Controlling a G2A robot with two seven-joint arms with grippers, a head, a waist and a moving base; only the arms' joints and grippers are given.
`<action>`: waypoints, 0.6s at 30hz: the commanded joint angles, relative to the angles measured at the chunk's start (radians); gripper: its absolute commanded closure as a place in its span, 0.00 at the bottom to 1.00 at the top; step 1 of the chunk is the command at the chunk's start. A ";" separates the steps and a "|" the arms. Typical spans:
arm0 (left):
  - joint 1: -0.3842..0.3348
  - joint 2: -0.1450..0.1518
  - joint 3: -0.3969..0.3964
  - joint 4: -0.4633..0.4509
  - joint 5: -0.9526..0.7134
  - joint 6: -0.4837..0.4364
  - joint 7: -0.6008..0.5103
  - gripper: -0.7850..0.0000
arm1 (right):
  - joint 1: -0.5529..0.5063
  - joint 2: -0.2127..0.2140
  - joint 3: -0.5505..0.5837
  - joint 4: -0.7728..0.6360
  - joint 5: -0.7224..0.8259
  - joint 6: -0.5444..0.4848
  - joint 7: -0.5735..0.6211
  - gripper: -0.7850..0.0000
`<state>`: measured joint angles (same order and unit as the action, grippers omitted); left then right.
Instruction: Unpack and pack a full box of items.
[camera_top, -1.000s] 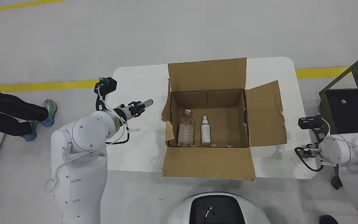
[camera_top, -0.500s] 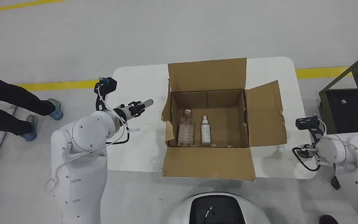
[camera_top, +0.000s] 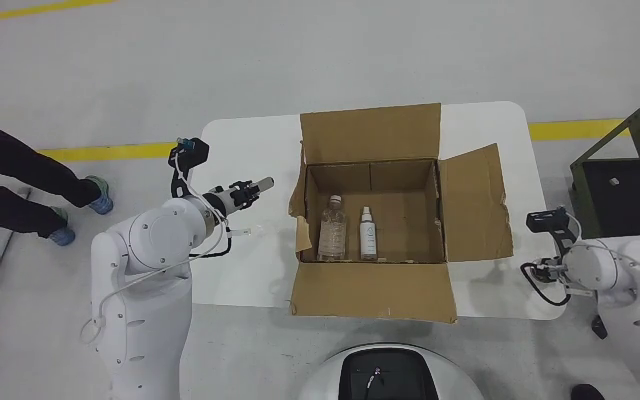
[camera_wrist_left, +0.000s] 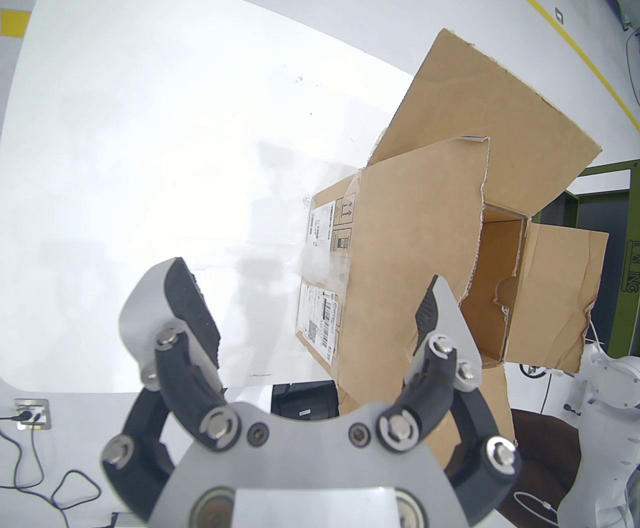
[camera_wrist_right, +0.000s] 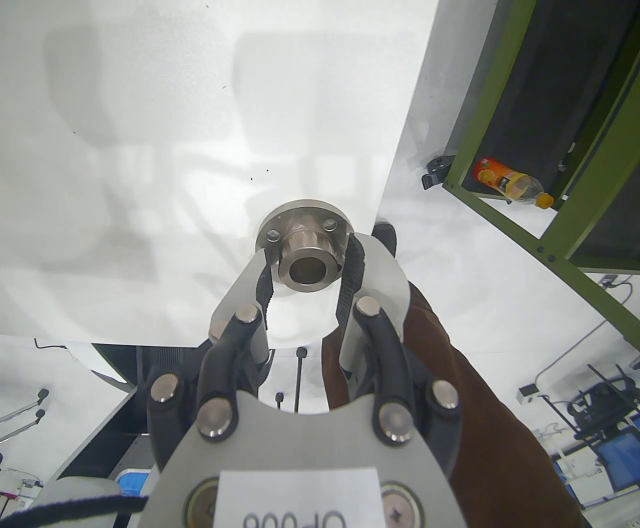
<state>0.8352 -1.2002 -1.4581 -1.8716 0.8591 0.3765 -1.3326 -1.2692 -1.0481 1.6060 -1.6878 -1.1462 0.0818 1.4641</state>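
Observation:
An open cardboard box (camera_top: 370, 292) stands on the white table (camera_top: 250, 150), all flaps folded out. Inside it lie a clear bottle (camera_top: 333, 228) and a smaller white spray bottle (camera_top: 367, 232), side by side. My left gripper (camera_top: 262, 185) hovers over the table just left of the box, open and holding nothing; in the left wrist view the left gripper (camera_wrist_left: 310, 295) faces the box's labelled side (camera_wrist_left: 325, 280). My right arm (camera_top: 585, 268) is at the table's right edge. The right gripper (camera_wrist_right: 307, 272) is closing on a round metal flange (camera_wrist_right: 305, 250).
A green-framed rack (camera_top: 610, 185) stands right of the table, with an orange drink bottle (camera_wrist_right: 510, 182) lying in it. The box's right flap (camera_top: 478, 205) spreads toward my right arm. Bare table lies left of the box (camera_top: 250, 260).
My right arm has shifted slightly toward the table's right edge. The left arm and the box contents have not moved.

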 joint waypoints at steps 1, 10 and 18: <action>0.000 0.000 0.000 0.000 0.000 0.000 0.000 0.00 | 0.003 0.000 -0.001 0.005 0.002 -0.001 -0.002 0.62; 0.000 0.000 0.000 0.000 0.000 0.000 0.000 0.00 | 0.014 0.001 -0.008 0.020 0.010 -0.001 -0.005 0.89; 0.000 0.000 0.000 0.000 0.000 0.000 0.000 0.00 | 0.010 0.005 0.026 -0.030 0.053 0.005 -0.001 1.00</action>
<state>0.8352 -1.2002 -1.4581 -1.8716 0.8591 0.3765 -1.3326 -1.2591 -1.0438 1.6224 -1.7083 -1.1035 0.0836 1.4629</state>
